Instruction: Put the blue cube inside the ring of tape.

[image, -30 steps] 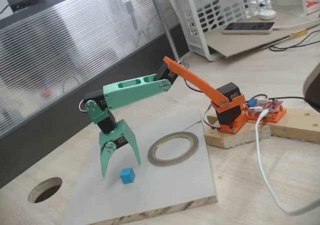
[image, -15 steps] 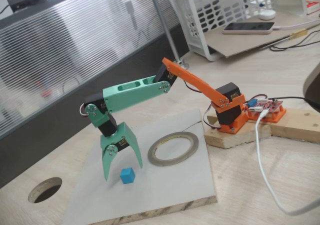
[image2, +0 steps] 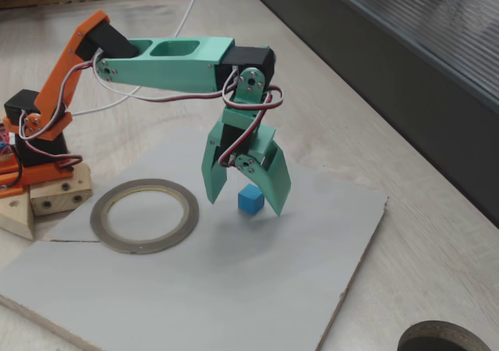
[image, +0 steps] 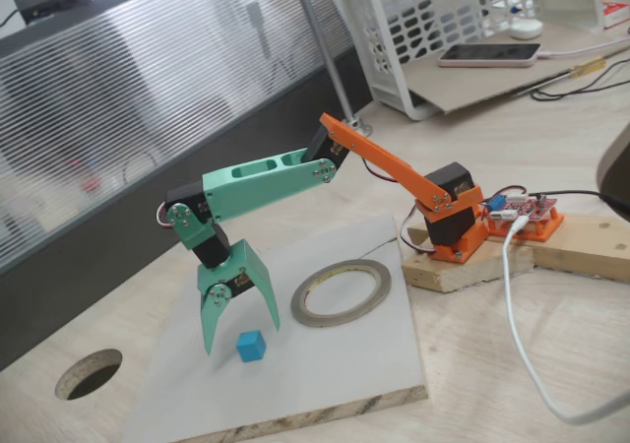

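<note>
Barely moved since a second ago, the gripper [image: 237, 333] hangs spread wide and empty just above the grey board [image: 325, 364]. Between and just below its fingertips sits the blue cube [image2: 250, 200] (untouched, as far as I can judge), beside the ring of tape [image2: 144, 215]. Fingertip clearance from the board is hard to make out.

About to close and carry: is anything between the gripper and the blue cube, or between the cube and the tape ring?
Nothing visible. The open gripper hangs over the blue cube, its fingers on either side in one fixed view. Between the cube and the ring of tape lies only bare grey board.
</note>
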Tool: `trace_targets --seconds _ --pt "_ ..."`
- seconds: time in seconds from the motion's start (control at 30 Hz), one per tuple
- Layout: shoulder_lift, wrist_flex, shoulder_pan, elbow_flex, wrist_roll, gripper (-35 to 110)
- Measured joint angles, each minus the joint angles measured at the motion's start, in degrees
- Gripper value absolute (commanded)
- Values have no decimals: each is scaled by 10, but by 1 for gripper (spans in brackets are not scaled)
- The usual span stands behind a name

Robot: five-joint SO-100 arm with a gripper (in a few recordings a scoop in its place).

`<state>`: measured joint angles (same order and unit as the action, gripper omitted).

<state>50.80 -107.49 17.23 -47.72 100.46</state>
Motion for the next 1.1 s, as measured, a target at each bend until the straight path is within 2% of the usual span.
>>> trace_targets --seconds 1.1 --pt "-42 0 3 0 0 72"
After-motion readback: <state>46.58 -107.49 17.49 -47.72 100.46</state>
